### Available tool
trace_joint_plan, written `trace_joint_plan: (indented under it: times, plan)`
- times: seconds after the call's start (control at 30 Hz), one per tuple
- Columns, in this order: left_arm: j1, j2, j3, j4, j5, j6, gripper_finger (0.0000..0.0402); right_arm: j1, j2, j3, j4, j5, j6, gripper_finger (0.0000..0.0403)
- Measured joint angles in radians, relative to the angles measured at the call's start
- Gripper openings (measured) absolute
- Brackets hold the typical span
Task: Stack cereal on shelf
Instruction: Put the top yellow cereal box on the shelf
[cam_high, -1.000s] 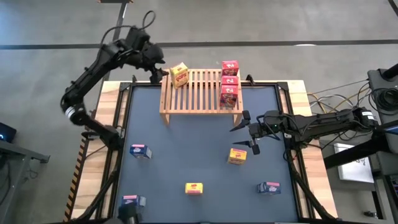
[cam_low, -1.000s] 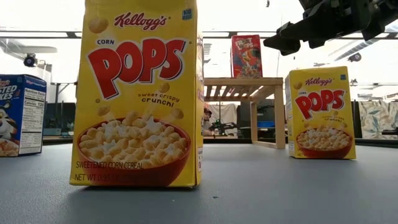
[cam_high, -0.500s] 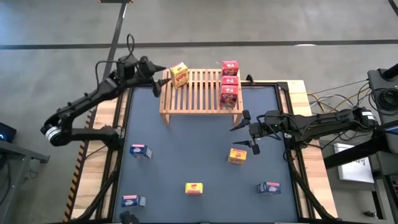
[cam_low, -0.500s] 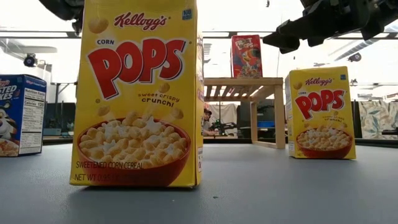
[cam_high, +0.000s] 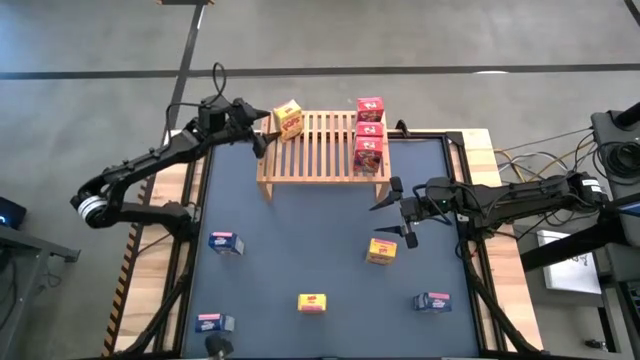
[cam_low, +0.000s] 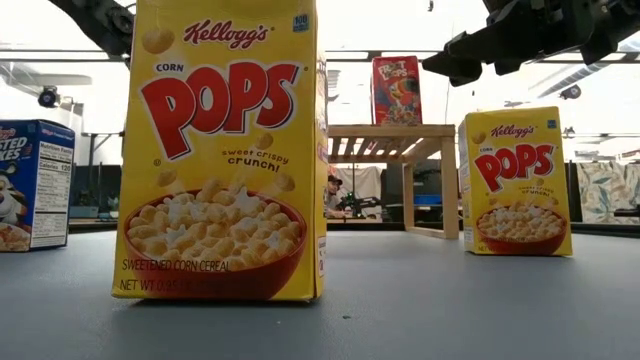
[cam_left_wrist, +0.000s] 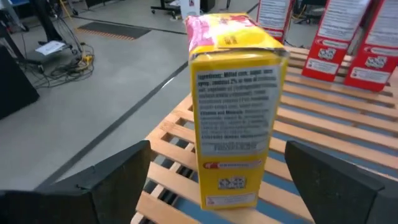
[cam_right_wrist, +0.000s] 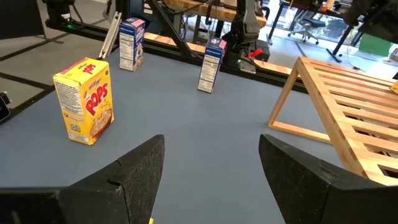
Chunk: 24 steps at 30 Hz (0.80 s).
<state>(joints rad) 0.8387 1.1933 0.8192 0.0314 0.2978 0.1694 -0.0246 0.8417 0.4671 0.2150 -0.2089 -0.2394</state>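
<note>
Four boxes sitting on your shelf (cam_high: 322, 148), left gripper (cam_high: 258, 132) jaws gaping wide around nothing at nine o'clock of yellow box (cam_high: 290, 119), right gripper (cam_high: 392, 213) hovering over tabletop (cam_high: 300, 240), jaws parted, empty.

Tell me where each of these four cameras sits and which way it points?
High view: overhead, straight down on the dark table, the light wooden slatted shelf and both arms.
Low view: at tabletop height, level past a big yellow cereal box; arms overhead.
Left wrist view: from the left arm, past its open left gripper, at the yellow box on the shelf.
Right wrist view: past the open right gripper across the table.
Shared: every view shows the shelf.
</note>
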Motion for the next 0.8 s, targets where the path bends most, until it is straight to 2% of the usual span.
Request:
trace_joint_plan:
  times: [0.17,0.33,0.8]
  plan:
    - [-0.001,0.058,0.000,0.065,0.021,-0.033,0.0355,0.000,0.000,0.000,0.000,0.000,-0.005,0.0251]
    - [-0.001,0.105,0.000,0.131,0.025,-0.041,0.0334,0.000,0.000,0.000,-0.001,0.000,-0.004,0.0251]
    - [-0.001,0.124,0.000,0.170,0.026,-0.031,0.0190,0.000,0.000,0.000,-0.001,0.000,-0.004,0.0251]
